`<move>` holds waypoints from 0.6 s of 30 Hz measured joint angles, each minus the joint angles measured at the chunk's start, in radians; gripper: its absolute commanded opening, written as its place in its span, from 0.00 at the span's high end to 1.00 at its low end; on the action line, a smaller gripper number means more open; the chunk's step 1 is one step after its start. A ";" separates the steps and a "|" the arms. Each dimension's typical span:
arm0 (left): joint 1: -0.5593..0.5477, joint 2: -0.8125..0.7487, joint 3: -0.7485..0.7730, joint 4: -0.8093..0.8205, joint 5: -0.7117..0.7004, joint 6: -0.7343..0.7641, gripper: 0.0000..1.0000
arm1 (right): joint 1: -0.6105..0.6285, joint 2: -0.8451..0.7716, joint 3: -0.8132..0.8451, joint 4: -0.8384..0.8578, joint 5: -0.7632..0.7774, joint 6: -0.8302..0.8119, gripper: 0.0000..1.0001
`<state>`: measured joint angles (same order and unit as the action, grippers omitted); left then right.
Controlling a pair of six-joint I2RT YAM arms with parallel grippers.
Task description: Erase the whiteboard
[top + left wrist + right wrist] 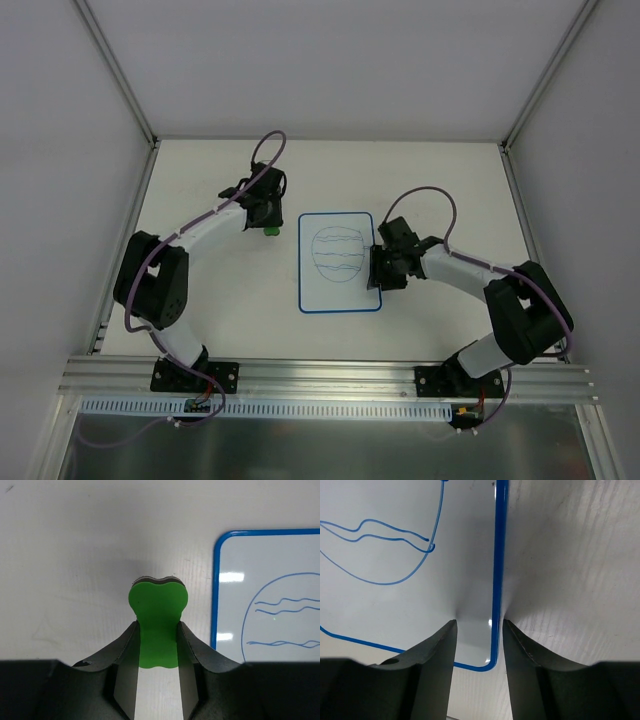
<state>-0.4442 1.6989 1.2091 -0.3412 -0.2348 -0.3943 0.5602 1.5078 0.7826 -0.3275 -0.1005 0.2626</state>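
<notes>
The whiteboard [340,262] lies flat mid-table, white with a blue border, bearing a blue circle and wavy lines. Just left of its top-left corner, my left gripper [267,222] is shut on a small green block [271,230]. In the left wrist view the green block [158,600] sits pinched between both fingers of the left gripper [158,625], with the whiteboard [270,580] to its right. My right gripper [378,268] is at the board's right edge. In the right wrist view the right gripper [479,622] straddles the whiteboard [395,605] near a corner, jaws apart, one finger over the board and one over the table.
The white table [450,180] is walled by grey panels at the back and both sides. An aluminium rail [330,375] runs along the near edge, with both arm bases bolted to it. Purple cables loop above each arm.
</notes>
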 measured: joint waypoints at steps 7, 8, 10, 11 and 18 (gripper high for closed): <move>-0.048 -0.002 0.027 -0.003 0.051 0.053 0.98 | 0.068 0.010 0.004 0.001 0.140 0.088 0.76; -0.055 0.002 0.035 -0.005 0.058 0.061 0.98 | 0.076 0.006 0.002 0.002 0.159 0.103 0.79; -0.068 0.018 0.055 -0.006 0.072 0.073 0.98 | 0.091 -0.006 -0.012 0.013 0.189 0.137 0.85; -0.073 0.029 0.065 -0.005 0.075 0.077 0.98 | 0.096 -0.012 -0.019 0.019 0.198 0.151 0.93; -0.127 0.179 0.180 -0.006 0.076 0.116 0.98 | 0.106 -0.019 -0.027 0.031 0.223 0.204 1.00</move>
<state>-0.5716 1.8774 1.3888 -0.3470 -0.1585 -0.2783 0.6666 1.4891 0.7555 -0.2966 0.1223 0.4664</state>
